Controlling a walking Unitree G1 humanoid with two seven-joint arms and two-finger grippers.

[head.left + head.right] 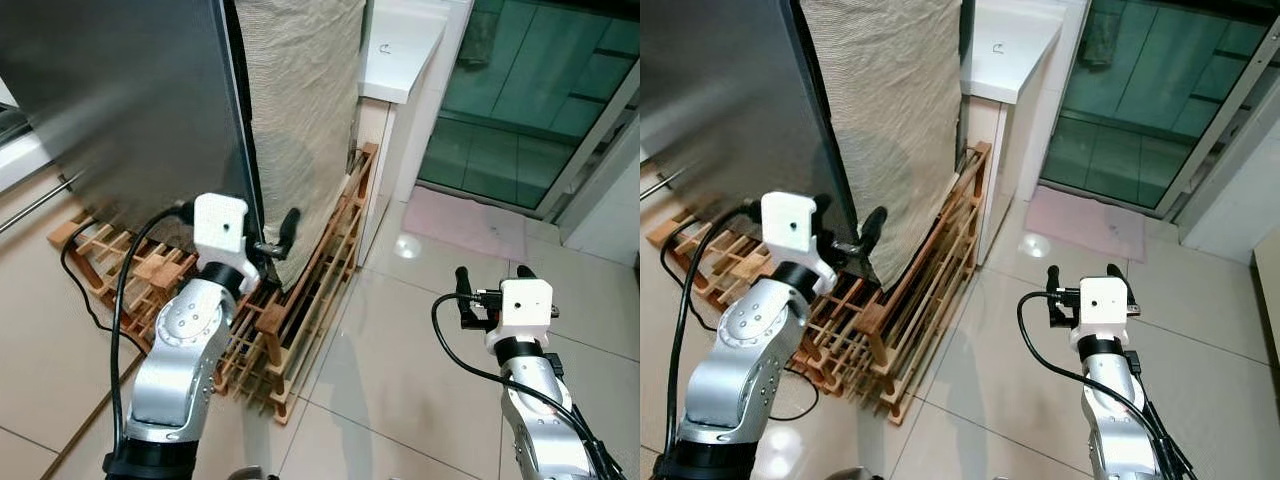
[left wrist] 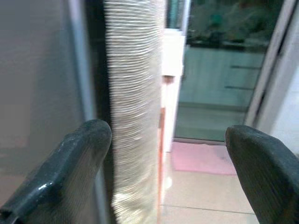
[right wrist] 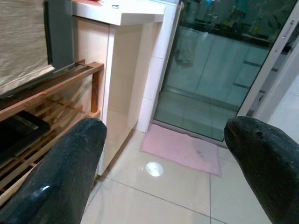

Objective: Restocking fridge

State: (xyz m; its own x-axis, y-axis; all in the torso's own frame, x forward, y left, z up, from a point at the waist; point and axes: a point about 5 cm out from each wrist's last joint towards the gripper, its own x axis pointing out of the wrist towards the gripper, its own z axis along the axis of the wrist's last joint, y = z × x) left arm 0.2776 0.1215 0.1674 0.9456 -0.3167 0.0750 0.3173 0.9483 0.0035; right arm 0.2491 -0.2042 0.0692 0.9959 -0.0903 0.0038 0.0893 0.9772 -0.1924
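Fridge point(image 1: 120, 100) fills the 10–11 o'clock part of the head view, grey steel door shut, standing on a low wooden rack point(image 1: 300, 300). Its side is draped in a beige ribbed cloth point(image 1: 300, 110). White bench point(image 1: 405, 45) sits at 1 o'clock just beside it, glass sliding door point(image 1: 510, 110) at 2 o'clock, pink mat point(image 1: 465, 225) on the tiled floor point(image 1: 380, 380) below that.

Left end effector point(image 1: 278, 238) is raised at the fridge's front corner, fingers spread apart and empty, straddling the door edge line without clearly touching it. Right end effector point(image 1: 490, 285) hangs at 4 o'clock over bare floor, fingers wide apart, holding nothing.

Progress: barely started, I'd say. Door not yet opened, no groceries seen anywhere, nothing carried. Left to do: open door, fetch items, load shelves, close.
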